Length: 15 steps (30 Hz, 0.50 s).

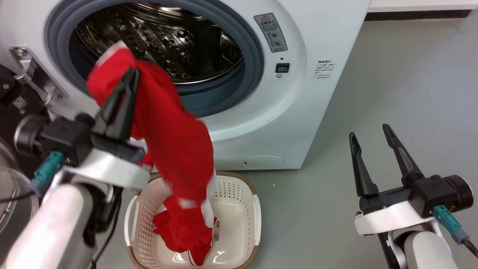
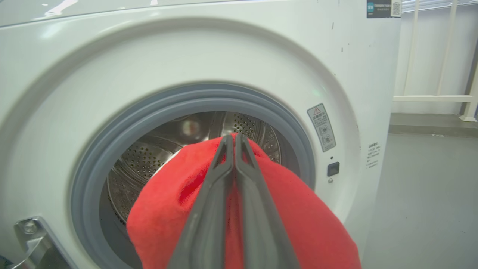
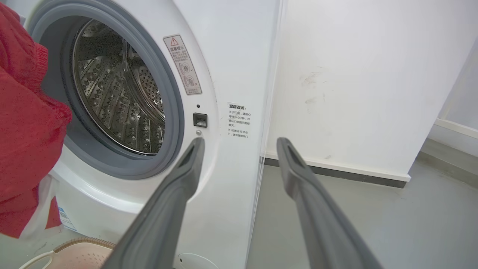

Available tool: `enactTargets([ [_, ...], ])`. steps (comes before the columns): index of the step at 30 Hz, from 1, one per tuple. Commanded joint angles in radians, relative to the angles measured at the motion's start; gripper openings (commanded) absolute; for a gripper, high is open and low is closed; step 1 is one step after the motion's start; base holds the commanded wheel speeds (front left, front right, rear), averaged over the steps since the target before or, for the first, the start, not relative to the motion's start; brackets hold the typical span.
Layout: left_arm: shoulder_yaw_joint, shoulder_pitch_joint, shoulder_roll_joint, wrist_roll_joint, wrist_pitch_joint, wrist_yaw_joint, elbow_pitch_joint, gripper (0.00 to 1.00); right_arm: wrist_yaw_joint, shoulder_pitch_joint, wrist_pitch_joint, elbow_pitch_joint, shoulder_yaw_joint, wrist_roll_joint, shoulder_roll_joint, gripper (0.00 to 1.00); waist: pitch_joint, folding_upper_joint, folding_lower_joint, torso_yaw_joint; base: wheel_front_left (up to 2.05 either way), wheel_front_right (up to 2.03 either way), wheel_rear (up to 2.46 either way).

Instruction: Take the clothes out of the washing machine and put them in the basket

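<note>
The white washing machine (image 1: 298, 93) stands with its steel drum (image 1: 160, 41) exposed. My left gripper (image 1: 132, 73) is shut on a red garment (image 1: 175, 142) in front of the grey ring. The garment hangs from the fingers down into the cream basket (image 1: 235, 190) on the floor below. A red heap with white trim (image 1: 179, 231) lies in the basket; I cannot tell if it is a separate piece. In the left wrist view the shut gripper (image 2: 233, 136) pinches the red fabric (image 2: 306, 216). My right gripper (image 1: 369, 130) stands open and holds nothing, right of the machine.
The door hinge (image 1: 30, 71) and the glass door's edge (image 1: 11, 190) sit at the far left beside my left arm. Grey floor (image 1: 403, 74) spreads to the machine's right. A white wall with a dark baseboard (image 3: 354, 74) stands behind it.
</note>
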Motion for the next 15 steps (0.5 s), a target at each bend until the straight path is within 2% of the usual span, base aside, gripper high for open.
enactTargets([
  [1,-0.003,0.035,0.009,-0.007,0.018,0.009,-0.024,0.0,-0.001,0.012,-0.002,0.001,-0.004,-0.004,0.001,1.0,-0.002,0.0,0.0002,0.004,0.0,0.0,0.0],
  [5,-0.024,0.126,0.018,-0.03,0.059,0.021,-0.052,0.0,-0.001,0.009,-0.002,-0.005,-0.001,0.0,0.001,1.0,0.006,0.0,0.0002,0.004,0.0,0.0,0.0],
  [8,-0.05,0.176,0.015,-0.042,0.074,0.013,-0.025,0.0,-0.001,0.002,-0.002,-0.007,0.006,0.003,0.001,1.0,0.019,0.0,0.0002,-0.001,0.0,0.0,0.0],
  [15,-0.123,0.197,-0.018,-0.053,0.078,-0.037,0.165,0.0,-0.001,-0.023,-0.002,-0.014,0.008,0.0,0.001,1.0,0.077,0.0,0.0002,-0.022,0.0,0.0,0.0],
])
